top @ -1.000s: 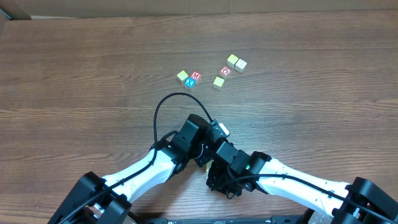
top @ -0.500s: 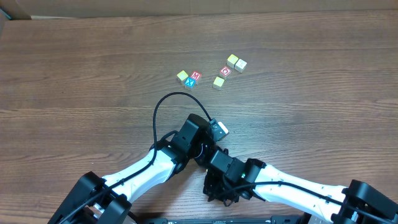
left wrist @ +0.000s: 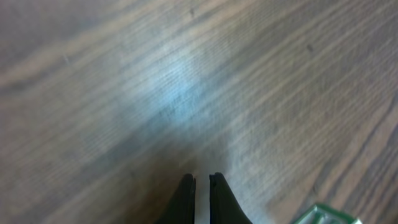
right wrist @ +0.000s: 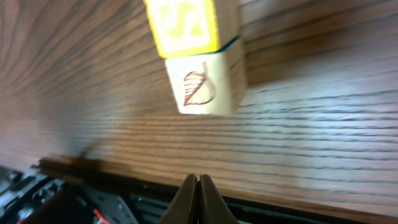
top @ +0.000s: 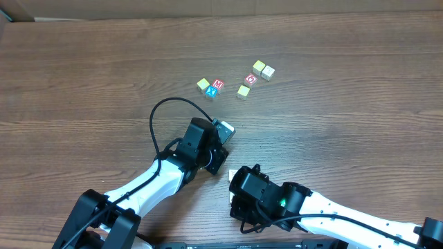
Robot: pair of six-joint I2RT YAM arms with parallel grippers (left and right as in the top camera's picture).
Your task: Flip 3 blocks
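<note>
We see left pincer (left wrist: 200,185) closed over worktop (left wrist: 280,74); right pincer (right wrist: 198,182) closed, leaf block (right wrist: 202,87) and yellow block (right wrist: 186,25) just ahead.

Yellow-faced block (right wrist: 186,25) sits flush against cream block (right wrist: 206,87) (brown leaf drawing).

My table (top: 83,69) is brown wood with dark grain. Up close I see a yellow-faced block (right wrist: 186,22) with a pale figure, and a cream block (right wrist: 205,84) drawn with a reddish-brown leaf. Farther off: red M block (top: 218,84), blue X block (top: 212,92), red O block (top: 251,79).
</note>
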